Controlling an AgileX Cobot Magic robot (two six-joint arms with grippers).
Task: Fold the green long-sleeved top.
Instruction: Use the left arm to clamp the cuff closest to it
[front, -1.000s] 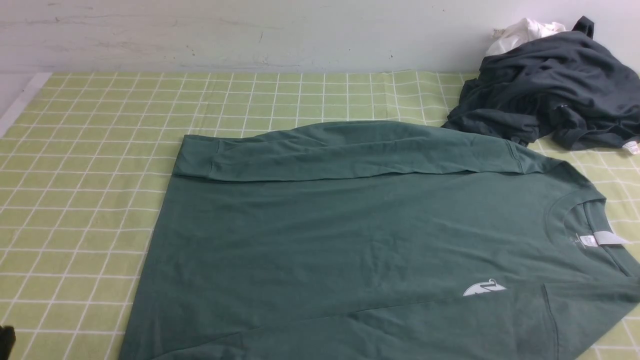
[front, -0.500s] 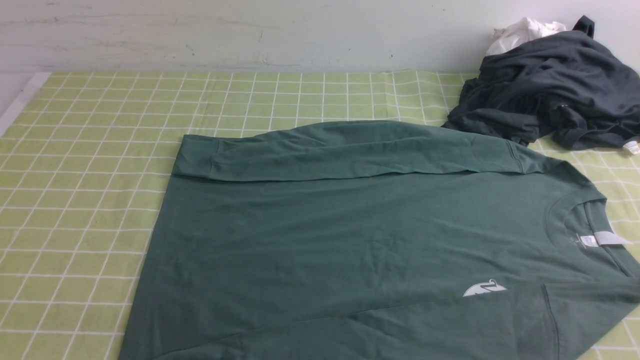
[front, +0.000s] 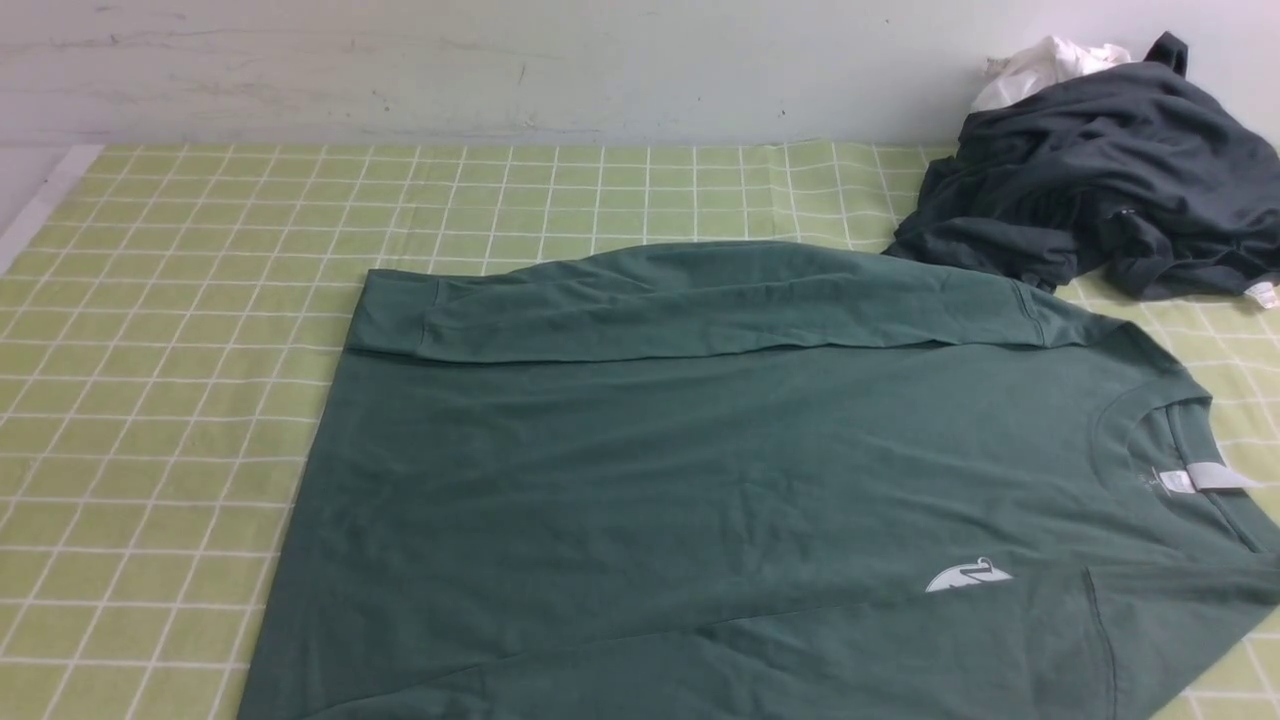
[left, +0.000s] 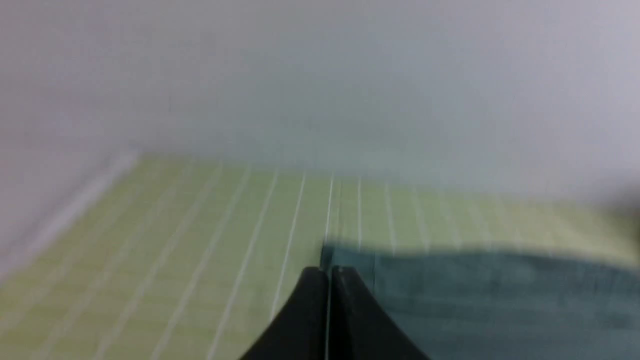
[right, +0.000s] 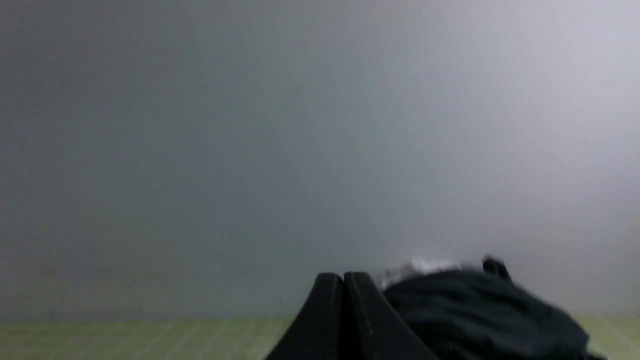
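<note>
The green long-sleeved top (front: 700, 470) lies flat on the checked cloth, neck to the right, with a white logo (front: 968, 577) on the chest and a white label (front: 1205, 478) in the collar. One sleeve (front: 690, 300) is folded across its far edge. Neither arm shows in the front view. In the blurred left wrist view my left gripper (left: 329, 271) is shut and empty, with the top (left: 500, 305) beyond it. In the right wrist view my right gripper (right: 344, 275) is shut and empty, held above the table.
A dark charcoal garment (front: 1100, 180) is heaped at the back right with a small white cloth (front: 1040, 65) behind it; it also fills the right wrist view's corner (right: 480, 315). The yellow-green checked tablecloth (front: 180, 300) runs to a pale wall (front: 500, 60).
A dark bit of the left arm at the front view's lower left edge has gone out of view. The top has not moved.
</note>
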